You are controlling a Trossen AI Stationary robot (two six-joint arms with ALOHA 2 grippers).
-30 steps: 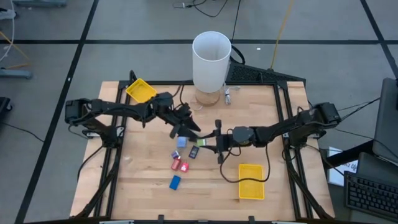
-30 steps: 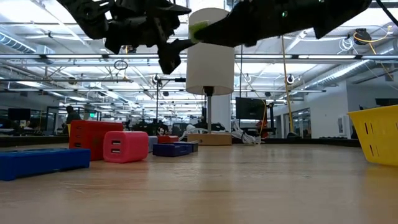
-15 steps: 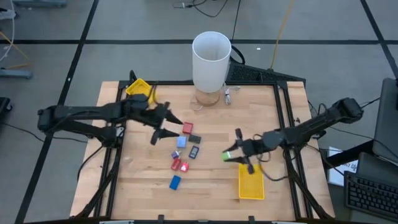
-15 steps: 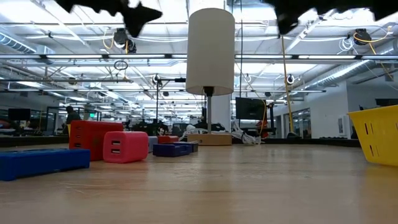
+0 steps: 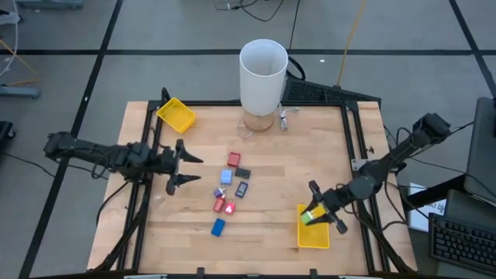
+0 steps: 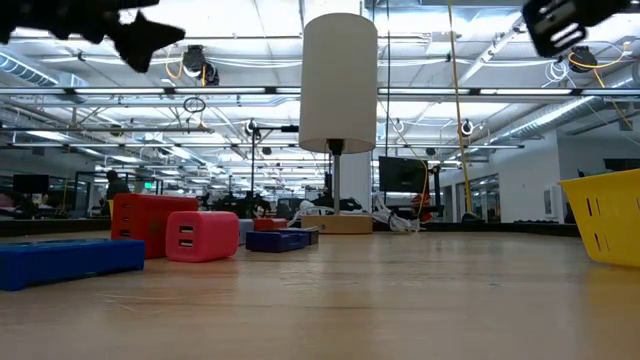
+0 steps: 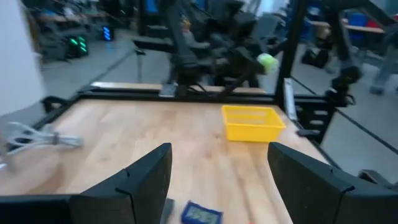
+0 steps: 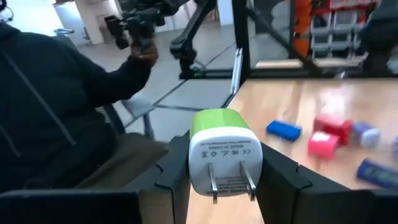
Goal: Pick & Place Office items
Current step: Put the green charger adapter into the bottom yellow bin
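- My right claw is clamped on the green-and-white plug adapter. In my right wrist view it sits squeezed between the two fingers, green end away from the camera, two metal prongs pointing back at the lens.
- From above, that claw hangs over the yellow tray near the table's front right, right at the tray's edge closest to the middle of the table. The green bit shows at the tip.
- My left claw is out over the left part of the table with its fingers spread apart and nothing between them. In the left wrist view the two fingers stand wide, bare wood showing in the gap.
- The rest of the office items sit in a loose cluster mid-table, between my two claws: a red block, a black piece, a light blue one, a dark one, two red/pink ones side by side, and a blue one nearest the front edge.
- Second yellow tray is at the back left corner, well apart from the cluster.
- Tall white cylinder stands at the back middle.
- In the right wrist view there's a person in a dark sleeve beyond the table edge.
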